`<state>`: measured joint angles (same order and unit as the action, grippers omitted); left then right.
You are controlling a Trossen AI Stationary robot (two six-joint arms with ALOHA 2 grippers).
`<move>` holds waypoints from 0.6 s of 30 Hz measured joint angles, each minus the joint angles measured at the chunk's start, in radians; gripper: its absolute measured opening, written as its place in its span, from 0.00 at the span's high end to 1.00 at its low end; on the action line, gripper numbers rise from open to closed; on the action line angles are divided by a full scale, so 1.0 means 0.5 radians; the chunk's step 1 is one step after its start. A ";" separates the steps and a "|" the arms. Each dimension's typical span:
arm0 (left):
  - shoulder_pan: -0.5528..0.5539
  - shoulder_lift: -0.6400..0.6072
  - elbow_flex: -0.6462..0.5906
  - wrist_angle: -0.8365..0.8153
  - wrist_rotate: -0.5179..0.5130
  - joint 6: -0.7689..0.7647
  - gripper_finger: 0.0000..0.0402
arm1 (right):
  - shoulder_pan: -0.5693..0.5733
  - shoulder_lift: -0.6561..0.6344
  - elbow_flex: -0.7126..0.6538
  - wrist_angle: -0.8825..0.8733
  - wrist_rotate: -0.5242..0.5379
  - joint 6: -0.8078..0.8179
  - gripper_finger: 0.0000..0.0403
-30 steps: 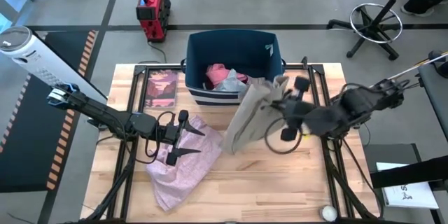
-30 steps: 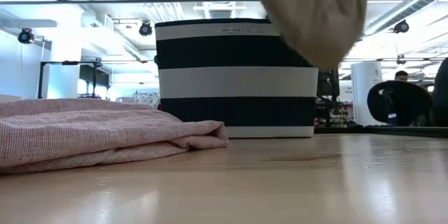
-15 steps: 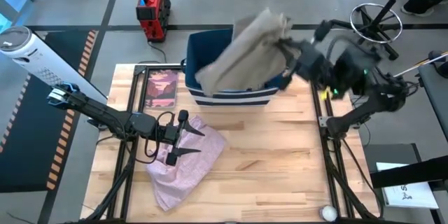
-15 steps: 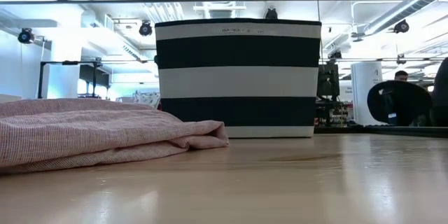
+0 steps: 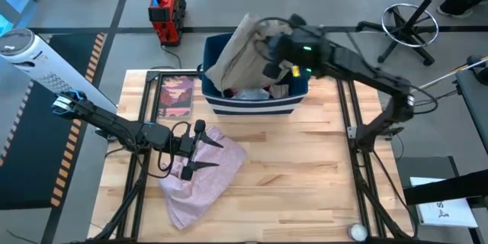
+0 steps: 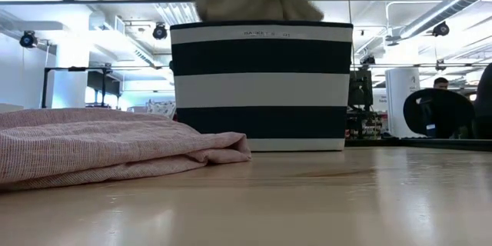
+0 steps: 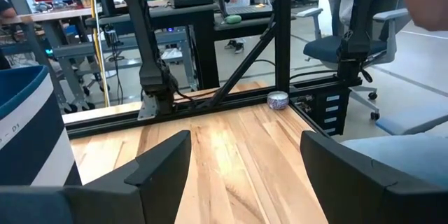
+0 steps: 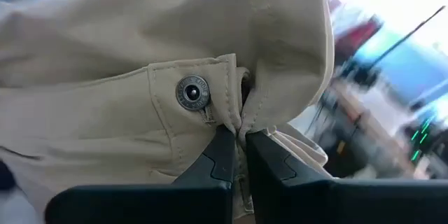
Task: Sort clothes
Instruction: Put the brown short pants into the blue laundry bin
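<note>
My right gripper (image 5: 268, 50) is shut on the large khaki-grey garment (image 5: 232, 52), high over the middle of the navy bin with white stripes (image 5: 293, 105). In the low view the garment (image 6: 244, 0) shows just above the bin's rim (image 6: 261, 24). Maroon and grey pieces (image 5: 255, 91) lie inside the bin. The large pale pink garment (image 5: 200, 179) lies flat on the table at the near left. My left gripper (image 5: 204, 154) is open and empty well above its far part. My right gripper pinches a bunched fold of the khaki garment's waistband (image 8: 234, 115) between its two fingers (image 8: 222, 155), right beside a metal button (image 8: 192, 92). Several layers are gathered there. The garment is lifted clear of the table and hangs slack over the bin.
A flat pink-covered book (image 5: 177, 95) lies on the table left of the bin. Bare wood lies in the table's middle and right (image 5: 305, 175). A small round thing (image 5: 357, 232) sits at the near right corner. Black frame posts (image 7: 280, 35) stand at the table's edges.
My right gripper has risen from the table's middle right, gone toward the far edge and then leftward over the bin, still shut. The khaki garment has gone with it, lifted from in front of the bin to above the bin's left part.
</note>
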<state>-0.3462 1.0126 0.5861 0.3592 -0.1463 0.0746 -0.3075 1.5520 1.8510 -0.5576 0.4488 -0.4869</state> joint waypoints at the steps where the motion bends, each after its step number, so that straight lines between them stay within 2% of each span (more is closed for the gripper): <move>1: 0.000 0.000 0.000 -0.002 0.000 -0.006 0.36 | -0.051 0.049 -0.002 -0.050 -0.043 0.039 1.00; 8: 0.000 0.000 0.000 -0.002 0.000 -0.020 0.36 | -0.330 0.423 -0.014 -0.378 -0.551 0.247 1.00; 14: -0.001 0.000 0.000 -0.002 0.000 -0.047 0.36 | -0.422 0.752 -0.036 -0.443 -0.891 0.244 1.00; 18: 0.000 0.000 0.000 -0.002 0.000 -0.072 0.36 | -0.441 0.933 -0.036 -0.444 -1.016 0.201 1.00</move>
<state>-0.3463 1.0126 0.5861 0.3583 -0.1463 0.0384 -0.5282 2.0186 1.8332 -0.7798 -0.0593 -0.3863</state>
